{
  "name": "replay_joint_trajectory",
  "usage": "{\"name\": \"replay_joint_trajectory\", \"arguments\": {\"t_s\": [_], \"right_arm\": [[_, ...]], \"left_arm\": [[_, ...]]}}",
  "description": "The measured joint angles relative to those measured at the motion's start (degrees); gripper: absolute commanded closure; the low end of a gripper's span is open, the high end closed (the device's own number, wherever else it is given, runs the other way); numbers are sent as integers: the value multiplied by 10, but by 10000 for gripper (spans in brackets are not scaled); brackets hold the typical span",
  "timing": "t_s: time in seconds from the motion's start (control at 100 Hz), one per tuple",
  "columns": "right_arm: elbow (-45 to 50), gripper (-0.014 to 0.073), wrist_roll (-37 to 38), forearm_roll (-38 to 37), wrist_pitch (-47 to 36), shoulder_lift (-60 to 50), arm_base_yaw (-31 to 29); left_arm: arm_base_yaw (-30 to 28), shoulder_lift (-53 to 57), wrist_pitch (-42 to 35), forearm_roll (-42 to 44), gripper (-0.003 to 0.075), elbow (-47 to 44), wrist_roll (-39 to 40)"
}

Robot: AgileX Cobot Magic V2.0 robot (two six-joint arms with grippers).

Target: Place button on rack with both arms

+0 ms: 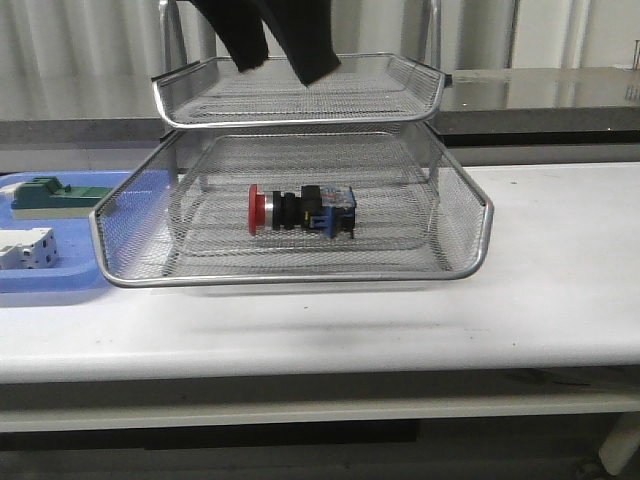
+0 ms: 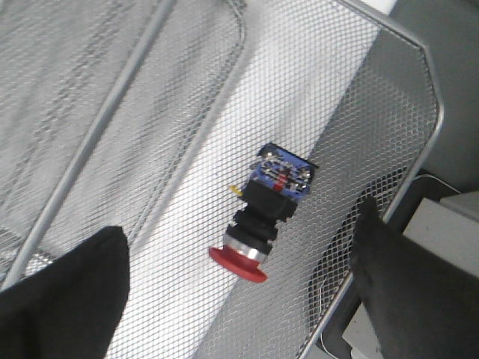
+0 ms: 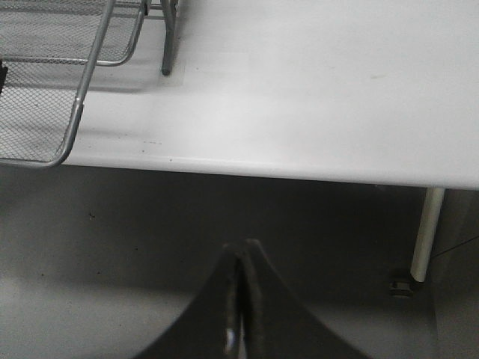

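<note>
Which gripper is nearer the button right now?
Left. The left gripper hangs open above the button lying in the rack. The right gripper is shut, off past the table edge.

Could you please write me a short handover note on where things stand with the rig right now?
Left pincer: open, empty, hanging above the rack's pulled-out lower tray.
Right pincer: shut, empty, off the table's front edge, away from the work.
The button lies on its side in the lower tray of the rack, red head toward the robot's left, free of both pincers.
Done: button is on the rack.
Left: probably only lifting the left arm clear; the tray sits pulled forward, so it may need sliding in.
</note>
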State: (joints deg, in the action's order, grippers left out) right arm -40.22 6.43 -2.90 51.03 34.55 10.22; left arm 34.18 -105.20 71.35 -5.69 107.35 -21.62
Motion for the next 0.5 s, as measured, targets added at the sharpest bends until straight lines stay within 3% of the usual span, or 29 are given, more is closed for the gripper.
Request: {"name": "replay_joint_trajectory", "arguments": {"t_s": [0.27,0.5], "right_arm": [[0,662,0,0,0,0,0],[0,662,0,0,0,0,0]], "left_arm": [[-79,86,3,2,192,-4,20],[-175,184,4,4,195,-92,26]]}}
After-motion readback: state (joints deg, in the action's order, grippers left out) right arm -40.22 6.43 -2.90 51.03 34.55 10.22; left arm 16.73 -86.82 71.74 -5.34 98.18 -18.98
